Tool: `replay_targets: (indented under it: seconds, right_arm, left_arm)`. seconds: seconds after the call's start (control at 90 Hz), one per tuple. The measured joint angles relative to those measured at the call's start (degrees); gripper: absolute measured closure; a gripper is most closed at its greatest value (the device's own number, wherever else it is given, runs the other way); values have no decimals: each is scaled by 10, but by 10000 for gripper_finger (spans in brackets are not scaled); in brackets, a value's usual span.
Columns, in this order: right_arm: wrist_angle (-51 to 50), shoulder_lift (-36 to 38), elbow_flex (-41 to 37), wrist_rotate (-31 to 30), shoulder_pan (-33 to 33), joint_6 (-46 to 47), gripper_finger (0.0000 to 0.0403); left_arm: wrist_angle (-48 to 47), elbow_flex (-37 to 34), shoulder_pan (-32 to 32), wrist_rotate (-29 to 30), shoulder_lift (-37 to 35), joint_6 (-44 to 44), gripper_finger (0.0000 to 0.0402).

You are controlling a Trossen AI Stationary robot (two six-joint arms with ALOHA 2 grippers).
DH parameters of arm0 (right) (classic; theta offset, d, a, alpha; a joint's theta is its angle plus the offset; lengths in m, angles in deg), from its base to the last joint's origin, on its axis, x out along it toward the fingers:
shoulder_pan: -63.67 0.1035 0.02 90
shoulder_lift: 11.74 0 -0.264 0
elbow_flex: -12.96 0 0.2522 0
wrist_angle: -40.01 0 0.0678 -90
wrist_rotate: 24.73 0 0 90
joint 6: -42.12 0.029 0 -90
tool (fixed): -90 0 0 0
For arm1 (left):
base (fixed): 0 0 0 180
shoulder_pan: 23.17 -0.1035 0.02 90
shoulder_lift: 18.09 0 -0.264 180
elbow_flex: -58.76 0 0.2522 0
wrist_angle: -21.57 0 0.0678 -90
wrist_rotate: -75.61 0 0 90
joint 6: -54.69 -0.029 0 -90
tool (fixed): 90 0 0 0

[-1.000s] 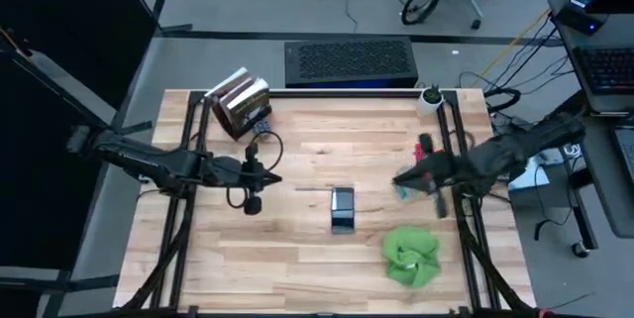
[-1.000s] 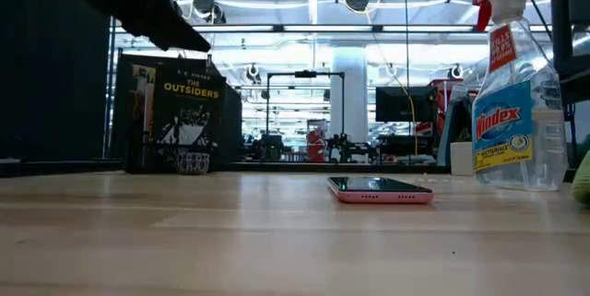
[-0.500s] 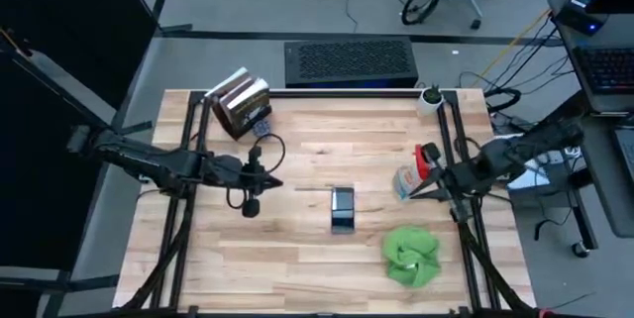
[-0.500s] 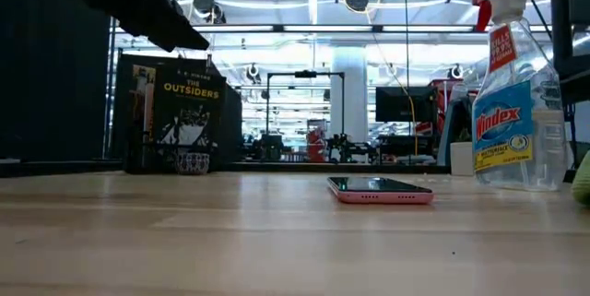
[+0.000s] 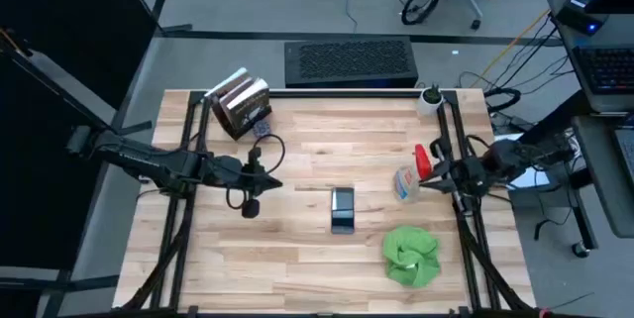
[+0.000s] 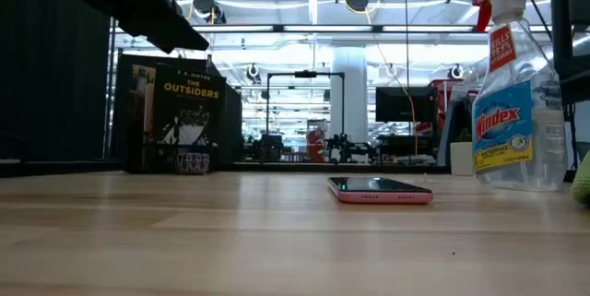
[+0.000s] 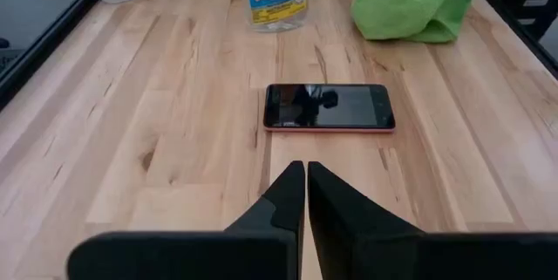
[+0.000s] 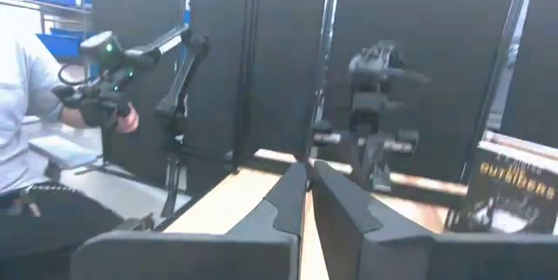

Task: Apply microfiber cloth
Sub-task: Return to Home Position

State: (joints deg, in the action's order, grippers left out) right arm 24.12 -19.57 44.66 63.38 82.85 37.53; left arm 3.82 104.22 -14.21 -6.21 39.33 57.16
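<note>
1. The right gripper (image 8: 308, 175) has its two fingers pressed together with nothing between them. It hangs at the table's 3 o'clock edge, just beside the spray bottle (image 5: 408, 180) and not touching it.
2. The left gripper (image 7: 305, 175) is also closed and empty. It hovers at about 9 o'clock from the phone (image 5: 342, 209) and points towards it.
3. The green cloth (image 5: 411, 256) lies bunched on the table (image 5: 297, 259), at roughly 4 o'clock from the phone and well apart from both grippers. The bottle stands at about 2 o'clock from the phone, and a book (image 5: 241, 103) stands far off at 10 o'clock.
4. To my eye the wiping is over. The phone lies flat with its screen up, the cloth has been let go, and the arms look to be going back to rest.
5. The next move calls for little. The right arm should finish folding back off the table edge without clipping the bottle's red trigger, and the left arm may need to draw in too.
6. A second ago the right arm reached further in over the table and hid the bottle. Now it has pulled back towards 3 o'clock and the bottle shows whole.
7. The left arm, phone, cloth and book sit just where they were.
</note>
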Motion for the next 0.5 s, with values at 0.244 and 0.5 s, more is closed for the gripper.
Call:
replay_targets:
  seconds: [0.244, 0.5]
  right_arm:
    - [3, 49, -59, 35, 0, 20, 396]
    - [32, 77, -117, 17, 0, 26, 396]
  left_arm:
    - [0, 0, 0, 0, 0, 0, 398]
    - [-1, 0, 0, 1, 0, -1, 398]
